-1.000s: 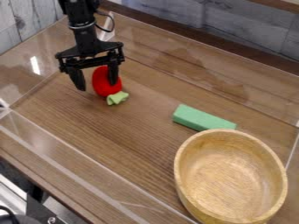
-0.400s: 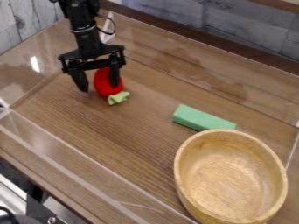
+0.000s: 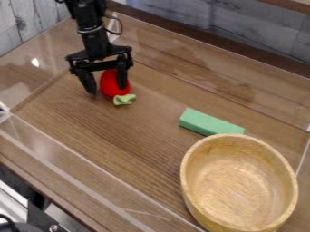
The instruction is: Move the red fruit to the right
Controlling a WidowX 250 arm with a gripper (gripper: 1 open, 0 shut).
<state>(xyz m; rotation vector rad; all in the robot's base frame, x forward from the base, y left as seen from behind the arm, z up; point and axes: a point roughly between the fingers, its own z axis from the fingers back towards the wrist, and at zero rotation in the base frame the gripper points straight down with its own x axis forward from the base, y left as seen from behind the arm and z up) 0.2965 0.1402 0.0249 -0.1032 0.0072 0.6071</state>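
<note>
Landmark for all positions: the wooden bowl [image 3: 238,185], 1 item, upright at the lower right of the view. Pincer [image 3: 101,80]: 2 fingers, observed spread, located up and to the left of the bowl, well apart from it. Red fruit [image 3: 115,83]: 1 item, at the pincer, partly covered by its fingers, likewise well apart from the bowl, its green leafy stem [image 3: 125,99] pointing bowlward. Green block [image 3: 212,122]: 1 item, lying just above the bowl in the view.
</note>
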